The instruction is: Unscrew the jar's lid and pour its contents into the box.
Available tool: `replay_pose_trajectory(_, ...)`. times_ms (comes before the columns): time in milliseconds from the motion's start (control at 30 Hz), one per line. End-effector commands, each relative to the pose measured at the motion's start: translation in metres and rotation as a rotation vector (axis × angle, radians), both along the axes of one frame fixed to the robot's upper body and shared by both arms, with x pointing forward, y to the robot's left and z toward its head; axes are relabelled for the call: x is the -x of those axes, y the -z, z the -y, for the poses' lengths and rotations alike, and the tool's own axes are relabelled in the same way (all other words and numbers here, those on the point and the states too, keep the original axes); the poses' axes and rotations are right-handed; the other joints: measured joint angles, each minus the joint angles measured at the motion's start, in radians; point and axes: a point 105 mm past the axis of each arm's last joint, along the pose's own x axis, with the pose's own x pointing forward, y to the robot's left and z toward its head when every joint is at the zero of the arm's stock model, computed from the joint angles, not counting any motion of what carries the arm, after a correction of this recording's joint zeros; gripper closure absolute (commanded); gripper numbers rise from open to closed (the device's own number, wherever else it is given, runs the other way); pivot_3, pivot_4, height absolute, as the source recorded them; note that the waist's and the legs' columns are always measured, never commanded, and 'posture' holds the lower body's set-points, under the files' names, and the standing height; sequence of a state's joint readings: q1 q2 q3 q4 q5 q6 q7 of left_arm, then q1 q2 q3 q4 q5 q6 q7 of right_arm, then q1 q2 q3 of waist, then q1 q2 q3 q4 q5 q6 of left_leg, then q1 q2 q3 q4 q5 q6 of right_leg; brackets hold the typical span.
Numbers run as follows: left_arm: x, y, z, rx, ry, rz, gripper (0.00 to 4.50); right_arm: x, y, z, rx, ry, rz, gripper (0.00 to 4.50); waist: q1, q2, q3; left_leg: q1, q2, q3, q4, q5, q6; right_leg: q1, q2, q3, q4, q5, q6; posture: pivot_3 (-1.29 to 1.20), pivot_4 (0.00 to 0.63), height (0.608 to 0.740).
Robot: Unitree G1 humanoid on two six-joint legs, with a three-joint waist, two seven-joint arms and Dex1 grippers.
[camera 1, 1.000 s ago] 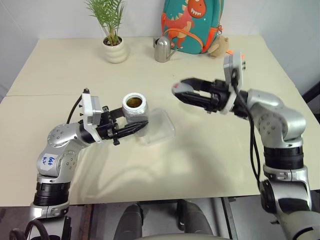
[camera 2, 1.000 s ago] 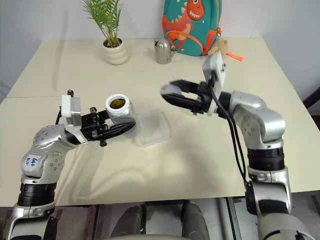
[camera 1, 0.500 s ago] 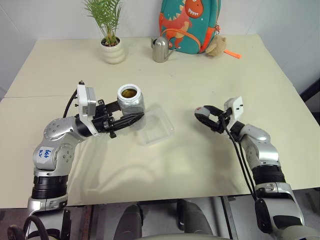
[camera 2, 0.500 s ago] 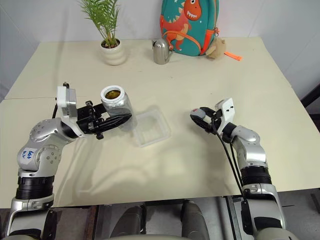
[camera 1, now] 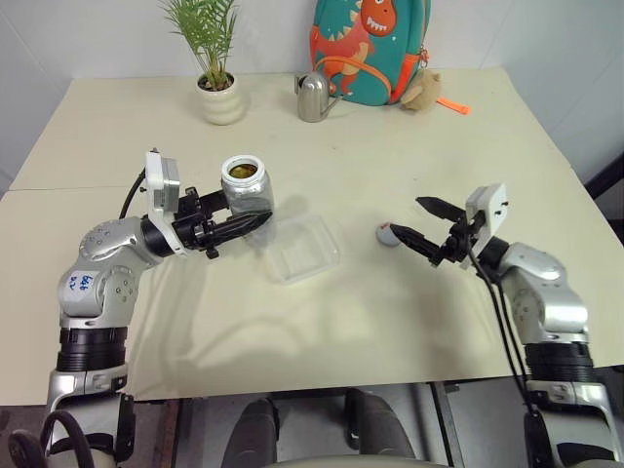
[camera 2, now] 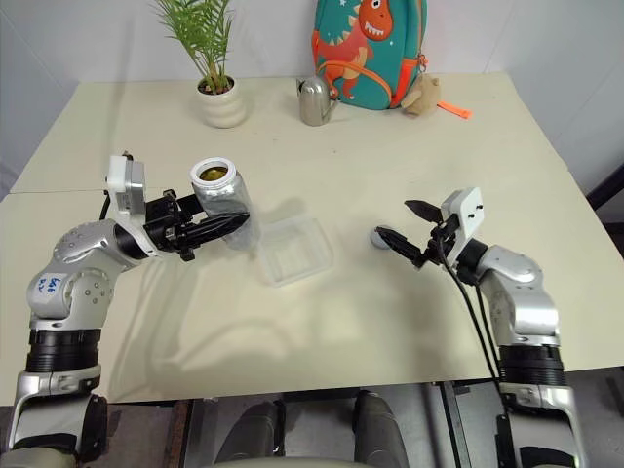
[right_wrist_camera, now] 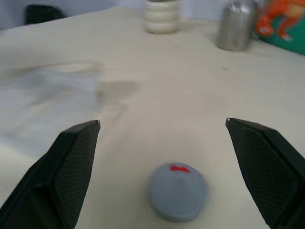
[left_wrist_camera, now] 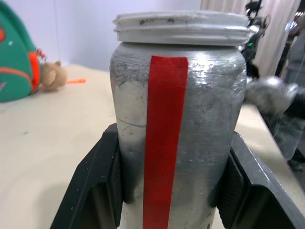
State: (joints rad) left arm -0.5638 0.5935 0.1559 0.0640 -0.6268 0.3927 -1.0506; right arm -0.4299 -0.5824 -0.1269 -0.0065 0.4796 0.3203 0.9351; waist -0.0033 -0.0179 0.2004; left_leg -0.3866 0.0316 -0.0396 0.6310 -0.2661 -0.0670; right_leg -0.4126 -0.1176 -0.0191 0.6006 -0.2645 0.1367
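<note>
My left gripper [camera 1: 252, 213] is shut on the jar [camera 1: 246, 185], a silver-grey cylinder with a red strip [left_wrist_camera: 164, 133] down its side, held above the table left of the box [camera 1: 304, 249]. The jar's mouth is open and brownish contents [camera 1: 243, 170] show inside. The black fingers [left_wrist_camera: 95, 181] clamp the jar on both sides. The grey lid [camera 1: 388, 235] with its small red mark lies flat on the table right of the box. My right gripper [camera 1: 408, 216] stands open just right of the lid, its jaws spread wide and higher than the lid [right_wrist_camera: 177, 191], without touching it.
At the back of the table stand a white plant pot [camera 1: 223, 100], a silver watering can [camera 1: 314, 97], a dinosaur backpack [camera 1: 370, 49] and a small plush toy [camera 1: 421, 90]. A seam runs across the table's left part.
My right gripper sank to the table, opened and let the lid go; the lid now lies on the table. My left gripper carried the jar slightly away.
</note>
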Motion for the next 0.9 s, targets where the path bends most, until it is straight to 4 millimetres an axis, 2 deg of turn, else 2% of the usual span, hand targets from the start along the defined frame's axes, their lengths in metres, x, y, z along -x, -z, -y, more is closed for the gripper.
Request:
replay_pose_trajectory(33,-0.012,-0.006,-0.003,-0.105,-0.022,0.024,2.46,0.026,-0.024,-0.023,0.049,-0.163,0.035,0.05,0.001,0.0,0.0,0.0,0.0,0.0,0.0,0.0,0.0,0.0,0.0,0.0,0.0,0.0,0.0,0.0,0.15,0.74)
replay_pose_trajectory(267,-0.028,-0.002,-0.002,-0.306,-0.052,0.104,2.46,0.044,-0.041,-0.046,0.105,-0.283,0.073,0.05,0.001,0.0,0.0,-0.001,0.0,0.0,0.0,0.0,0.0,0.001,0.0,0.0,-0.003,0.001,0.001,0.0,0.15,0.74)
replay_pose_trajectory(533,-0.036,-0.013,0.011,-0.406,-0.138,0.294,2.46,0.045,-0.031,-0.046,0.122,-0.284,0.037,0.05,0.003,0.0,0.0,-0.003,0.0,0.0,0.0,0.0,0.0,0.0,0.0,-0.001,-0.003,0.001,0.002,0.0,0.15,0.74)
replay_pose_trajectory(667,-0.045,-0.019,0.01,-0.572,-0.258,0.59,2.46,0.044,-0.026,-0.046,0.124,-0.281,0.024,0.05,0.005,0.0,0.0,-0.003,0.0,0.0,0.0,0.0,0.0,0.0,0.0,-0.001,-0.004,0.002,0.002,0.0,0.15,0.74)
replay_pose_trajectory(800,-0.056,-0.034,0.011,-0.715,-0.404,0.98,2.46,0.044,-0.025,-0.048,0.12,-0.281,0.019,0.05,0.008,0.0,0.0,-0.003,0.0,0.0,0.0,0.0,0.0,0.001,0.0,-0.001,-0.007,0.003,0.002,0.0,0.15,0.74)
replay_pose_trajectory(900,-0.058,-0.043,0.02,-0.799,-0.476,1.29,2.46,0.043,-0.024,-0.05,0.114,-0.285,0.016,0.05,0.009,0.0,0.0,-0.003,0.0,0.001,0.0,0.0,0.0,0.001,0.0,0.0,-0.007,0.004,0.003,0.0,0.15,0.74)
